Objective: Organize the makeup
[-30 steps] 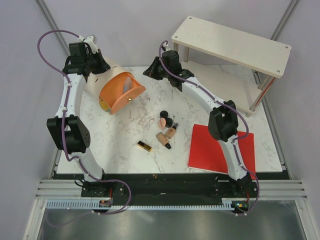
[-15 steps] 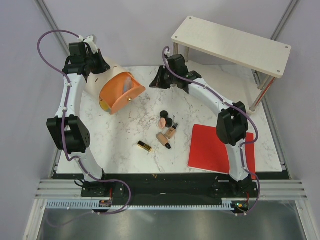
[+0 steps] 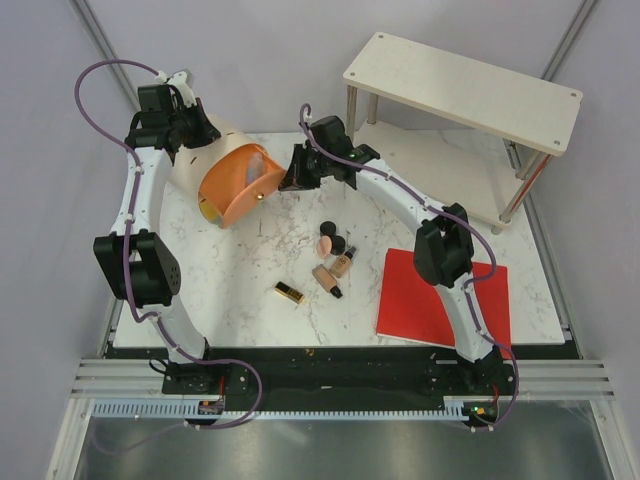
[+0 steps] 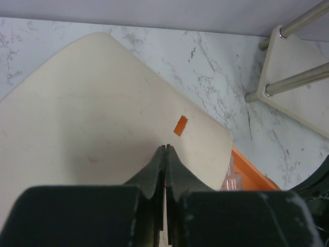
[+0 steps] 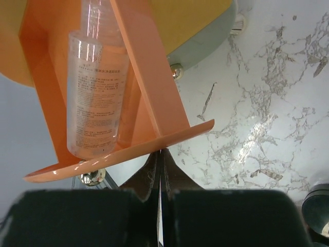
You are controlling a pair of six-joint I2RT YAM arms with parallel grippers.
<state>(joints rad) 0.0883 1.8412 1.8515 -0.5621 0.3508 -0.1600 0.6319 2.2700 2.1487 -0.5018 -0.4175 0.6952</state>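
Note:
The makeup lies loose mid-table: a peach puff [image 3: 324,246], two round black compacts [image 3: 328,228] [image 3: 338,243], two beige foundation tubes [image 3: 343,263] [image 3: 327,280] and a gold-and-black lipstick [image 3: 289,292]. The orange case [image 3: 238,186] stands open at the back left, its cream lid [image 3: 200,165] tilted back. My left gripper [image 3: 194,136] [image 4: 165,147] is shut, tips against the lid [image 4: 92,108]. My right gripper [image 3: 284,180] [image 5: 160,151] is shut, its tips touching the case's orange rim [image 5: 169,138]. A clear bottle [image 5: 97,103] lies inside the case.
A flat red sheet [image 3: 420,290] lies at the front right under the right arm. A pale two-level shelf [image 3: 462,88] on metal legs stands at the back right. One compact's edge [image 5: 318,204] shows at the right wrist view's corner.
The right gripper has moved nearer, from the back middle of the table up to the orange case's rim. The left arm and the makeup have not moved.

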